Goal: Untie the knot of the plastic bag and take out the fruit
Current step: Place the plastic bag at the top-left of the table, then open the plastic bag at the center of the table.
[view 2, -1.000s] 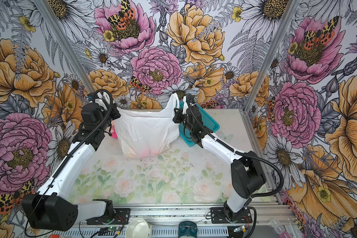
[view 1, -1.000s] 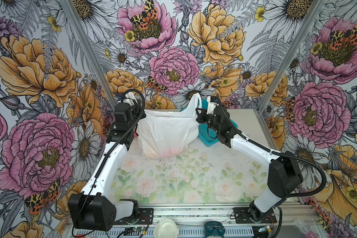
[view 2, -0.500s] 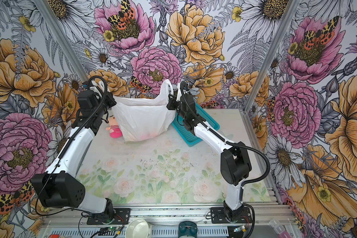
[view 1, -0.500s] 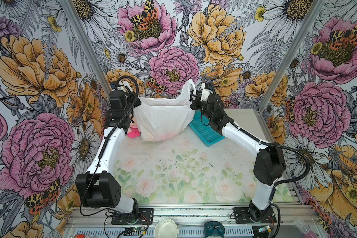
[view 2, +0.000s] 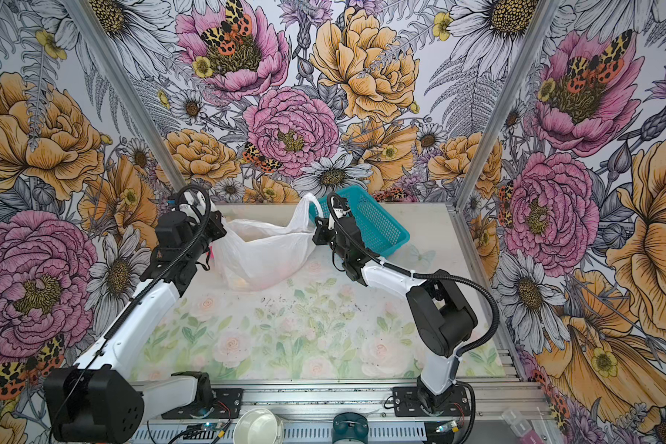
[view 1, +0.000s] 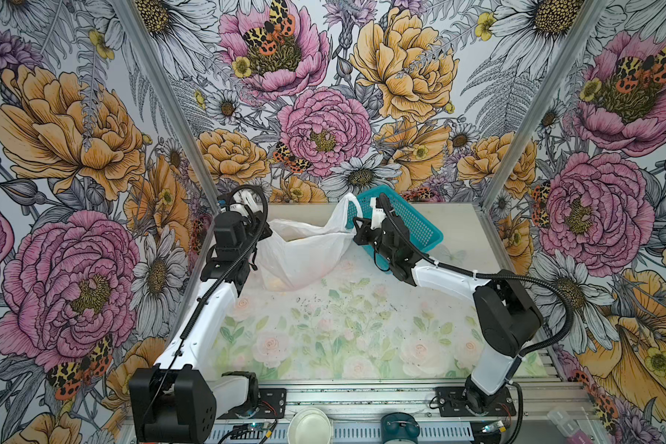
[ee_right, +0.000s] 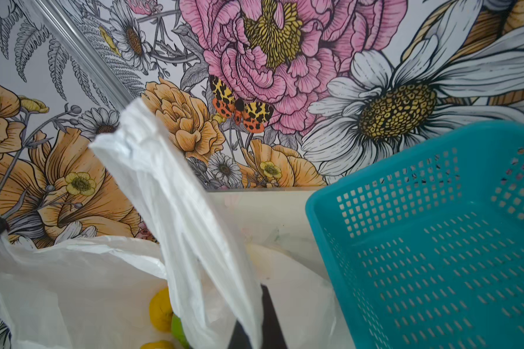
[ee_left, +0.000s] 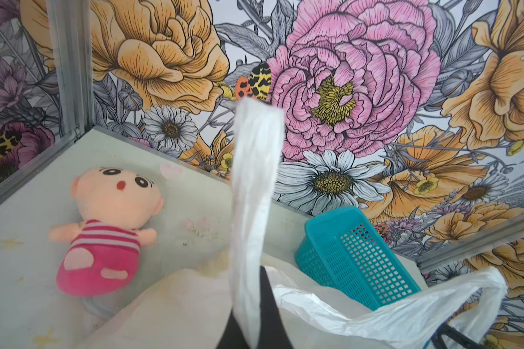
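The left pincer (view 1: 261,226) is clamped tight on one loop handle (ee_left: 254,181) of the plastic bag (view 1: 304,253), and the right pincer (view 1: 356,225) is pinched just as tight on the other handle (ee_right: 176,193). The bag hangs between them with its mouth stretched wide. Inside it, below the right pincer, lie yellow and green fruit (ee_right: 161,308). A teal basket (view 1: 412,226) sits just beside that pincer, and a plush doll (ee_left: 109,223) lies beyond the left one.
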Controlling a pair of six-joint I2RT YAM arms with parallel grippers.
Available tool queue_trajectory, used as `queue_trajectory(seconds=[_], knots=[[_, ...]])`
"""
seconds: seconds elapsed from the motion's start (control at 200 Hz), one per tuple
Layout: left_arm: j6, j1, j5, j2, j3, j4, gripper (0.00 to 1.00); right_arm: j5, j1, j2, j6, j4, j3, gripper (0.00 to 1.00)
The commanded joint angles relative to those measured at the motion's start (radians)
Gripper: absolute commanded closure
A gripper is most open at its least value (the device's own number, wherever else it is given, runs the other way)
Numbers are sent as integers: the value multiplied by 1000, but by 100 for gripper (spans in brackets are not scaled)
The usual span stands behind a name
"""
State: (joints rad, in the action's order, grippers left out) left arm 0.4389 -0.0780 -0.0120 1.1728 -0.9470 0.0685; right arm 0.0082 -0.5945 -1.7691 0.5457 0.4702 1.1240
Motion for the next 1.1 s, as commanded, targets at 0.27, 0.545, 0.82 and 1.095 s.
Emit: queue_trajectory(seconds=[0.27, 0.545, 0.82, 1.095], knots=[[-26, -172, 192, -314, 220, 38, 100, 94, -33, 239, 28, 166, -223, 57], [-22, -215, 214, -459, 334, 77, 100, 131, -42, 424, -25, 126, -366, 19], [-53, -221, 284, -588, 341, 190, 69, 135, -45, 581, -117, -80, -362, 16], [-106, -217, 381, -667, 230, 320, 35, 77, -48, 558, -194, -336, -199, 14]])
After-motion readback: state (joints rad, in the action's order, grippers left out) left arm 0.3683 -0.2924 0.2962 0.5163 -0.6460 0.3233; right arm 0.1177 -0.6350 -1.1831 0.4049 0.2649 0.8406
